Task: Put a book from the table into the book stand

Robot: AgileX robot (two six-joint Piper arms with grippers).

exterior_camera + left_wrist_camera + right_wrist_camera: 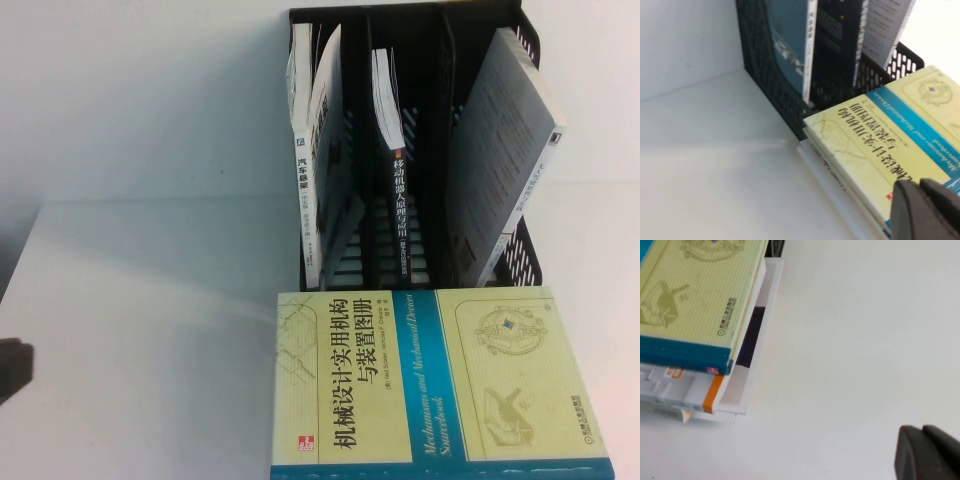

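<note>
A yellow-green book with a blue band (pixel 440 385) lies flat on top of a small stack at the table's front, just before the black mesh book stand (pixel 515 255). The stand holds three upright books: a white one (pixel 306 190) on the left, a dark one (pixel 400 195) in the middle, a grey one (pixel 505 150) leaning on the right. My left gripper (pixel 921 186) is shut and empty, high over the table, well to the left of the yellow book. My right gripper (pixel 923 431) is shut and empty over bare table, to the side of the stack (pixel 695 295).
White books (pixel 720 390) lie under the yellow one. A dark shape (pixel 12 368) shows at the left edge of the high view. The white table (pixel 150 330) stretches left of the stack, and a white wall stands behind the stand.
</note>
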